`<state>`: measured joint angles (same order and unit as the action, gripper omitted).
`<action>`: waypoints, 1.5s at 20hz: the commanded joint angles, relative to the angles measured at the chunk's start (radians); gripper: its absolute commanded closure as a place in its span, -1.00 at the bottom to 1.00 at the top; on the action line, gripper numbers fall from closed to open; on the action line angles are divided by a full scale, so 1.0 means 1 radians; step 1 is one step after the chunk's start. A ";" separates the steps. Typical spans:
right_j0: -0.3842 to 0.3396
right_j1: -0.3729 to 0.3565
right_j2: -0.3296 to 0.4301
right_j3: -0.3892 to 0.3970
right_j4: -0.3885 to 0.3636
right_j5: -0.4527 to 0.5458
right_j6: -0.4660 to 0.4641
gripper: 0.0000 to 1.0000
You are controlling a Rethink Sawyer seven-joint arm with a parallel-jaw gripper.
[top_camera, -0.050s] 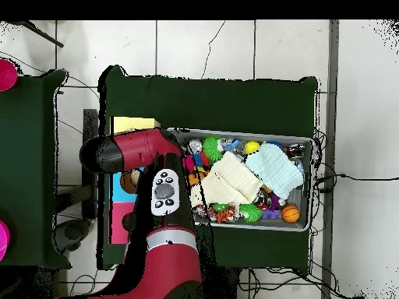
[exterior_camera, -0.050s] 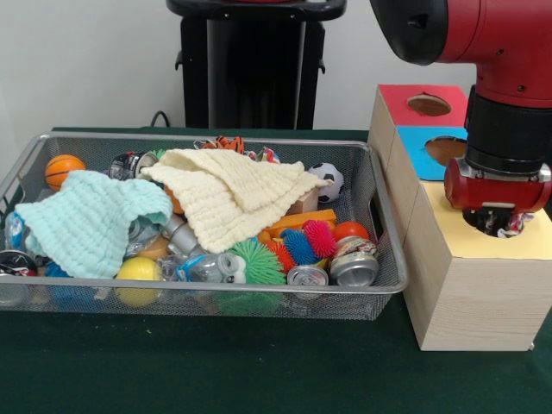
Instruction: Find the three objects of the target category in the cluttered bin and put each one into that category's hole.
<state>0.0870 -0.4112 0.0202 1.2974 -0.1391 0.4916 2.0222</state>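
- The gripper (exterior_camera, -0.050s: 498, 222) hangs at the right of the front view, sunk into the yellow hole (exterior_camera, -0.050s: 504, 226) of the wooden box (exterior_camera, -0.050s: 470, 293)
- Something multicoloured (exterior_camera, -0.050s: 516, 223) shows at its tip; whether the claw clamps it cannot be told
- Done well, the release happens only with the item centred over the opening, then a straight lift
- Remaining clutter sits in the wire bin (exterior_camera, -0.050s: 390, 250), lower left

cloths (exterior_camera, -0.050s: 226, 191) blanket bin (exterior_camera, -0.050s: 390, 250), claw (exterior_camera, -0.050s: 498, 222) fills yellow hole
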 commanded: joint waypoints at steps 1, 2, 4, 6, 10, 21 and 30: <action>-0.040 0.124 0.039 0.074 -0.050 -0.053 0.043 1.00; -0.054 0.114 0.049 0.090 -0.053 -0.058 0.029 1.00; -0.077 0.094 0.066 0.117 -0.058 -0.062 0.005 1.00; -0.104 0.060 0.088 0.154 -0.059 -0.051 -0.023 1.00; -0.144 -0.007 0.120 0.207 -0.059 -0.011 -0.063 1.00; -0.214 -0.219 0.199 0.266 -0.016 0.229 -0.119 1.00; -0.218 -0.282 0.226 0.219 -0.003 0.348 -0.102 1.00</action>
<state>-0.0856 -0.6430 0.1725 1.4613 -0.1406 0.6871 2.0224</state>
